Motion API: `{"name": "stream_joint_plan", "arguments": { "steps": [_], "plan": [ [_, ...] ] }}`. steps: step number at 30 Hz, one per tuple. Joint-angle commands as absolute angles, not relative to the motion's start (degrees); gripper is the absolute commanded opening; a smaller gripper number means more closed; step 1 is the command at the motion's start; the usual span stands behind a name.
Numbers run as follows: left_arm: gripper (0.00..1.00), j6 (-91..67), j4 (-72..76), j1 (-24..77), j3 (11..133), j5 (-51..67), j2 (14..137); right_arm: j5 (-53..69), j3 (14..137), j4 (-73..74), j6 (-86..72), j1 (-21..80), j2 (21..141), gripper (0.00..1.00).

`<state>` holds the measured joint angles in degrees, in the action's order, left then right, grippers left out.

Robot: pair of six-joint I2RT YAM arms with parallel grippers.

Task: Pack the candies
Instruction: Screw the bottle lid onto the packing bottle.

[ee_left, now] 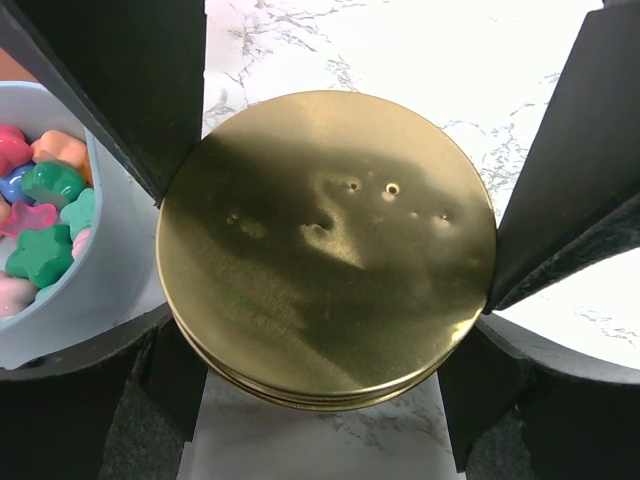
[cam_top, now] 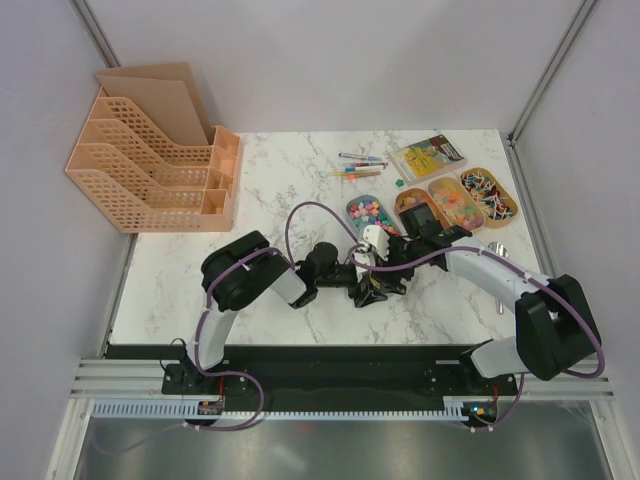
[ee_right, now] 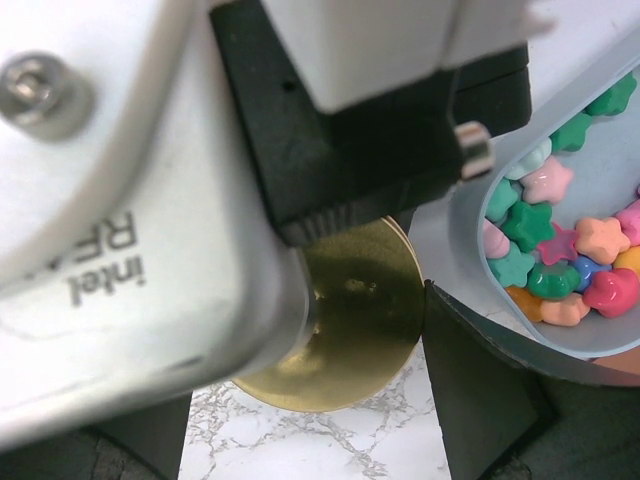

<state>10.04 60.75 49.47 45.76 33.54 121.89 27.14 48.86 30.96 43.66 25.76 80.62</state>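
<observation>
The candies (cam_top: pixel 370 212), small bright star-shaped sweets, lie in a grey-blue oval tray (cam_top: pixel 352 208). More candies fill three orange oval trays (cam_top: pixel 455 200). In the left wrist view the candies (ee_left: pixel 40 230) lie in the tray (ee_left: pixel 110 290) just left of a flat round gold lid (ee_left: pixel 330 250). My left gripper (ee_left: pixel 330 150) is shut on the jar below the lid. My right gripper (ee_right: pixel 320 350) is shut on the same lid (ee_right: pixel 350 340). Its right finger (ee_right: pixel 480 390) touches the lid's edge beside the candies (ee_right: pixel 560 250). The left wrist's body hides its other side.
Coloured pens (cam_top: pixel 355 165) and a yellow box (cam_top: pixel 428 155) lie at the back of the marble table (cam_top: pixel 290 190). An orange file rack (cam_top: pixel 150 170) stands at the back left. Both arms (cam_top: pixel 372 285) meet at the table's middle.
</observation>
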Motion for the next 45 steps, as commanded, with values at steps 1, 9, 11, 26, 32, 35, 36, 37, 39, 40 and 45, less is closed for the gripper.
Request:
{"name": "stream_joint_plan", "arguments": {
  "steps": [1, 9, 11, 26, 32, 35, 36, 37, 39, 40, 45],
  "plan": [
    [0.02, 12.48, 43.68, 48.78, 43.59, 24.52, 126.65, 18.55, 49.04, 42.00, 32.17, 24.87, 84.63, 0.45],
    [0.02, 12.92, 43.59, 48.87, 43.50, 24.61, 126.65, 18.02, 53.26, 44.91, 27.60, 24.87, 87.54, 0.44],
    [0.02, 12.92, 43.68, 48.87, 43.50, 24.52, 126.65, 17.93, 53.52, 45.09, 27.33, 24.87, 87.71, 0.44],
    [0.02, 13.71, 42.89, 48.87, 43.59, 24.61, 127.09, 18.28, 49.22, 43.16, 37.52, 24.61, 81.30, 0.98],
    [0.02, 13.62, 42.54, 48.87, 43.59, 24.52, 127.18, 15.92, 46.59, 43.15, 43.85, 24.35, 78.22, 0.98],
    [0.02, 13.71, 42.36, 48.96, 43.68, 24.43, 127.18, 13.80, 45.18, 43.50, 45.52, 23.38, 77.61, 0.98],
    [0.02, 13.88, 42.36, 48.96, 43.77, 24.26, 127.26, 13.28, 44.91, 43.85, 46.14, 22.77, 77.35, 0.98],
    [0.02, 13.89, 42.28, 48.96, 43.68, 24.17, 127.27, 12.75, 44.65, 44.73, 46.49, 22.33, 77.08, 0.98],
    [0.02, 14.15, 42.01, 48.95, 43.86, 24.00, 127.27, 12.39, 44.47, 45.96, 48.33, 20.49, 75.95, 0.98],
    [0.02, 14.06, 42.01, 48.96, 43.77, 23.99, 127.18, 12.39, 44.47, 46.75, 49.21, 19.78, 75.33, 0.98],
    [0.02, 14.33, 41.75, 48.95, 43.86, 23.91, 127.35, 14.23, 46.31, 51.94, 55.80, 16.35, 70.06, 0.98]
  ]
}}
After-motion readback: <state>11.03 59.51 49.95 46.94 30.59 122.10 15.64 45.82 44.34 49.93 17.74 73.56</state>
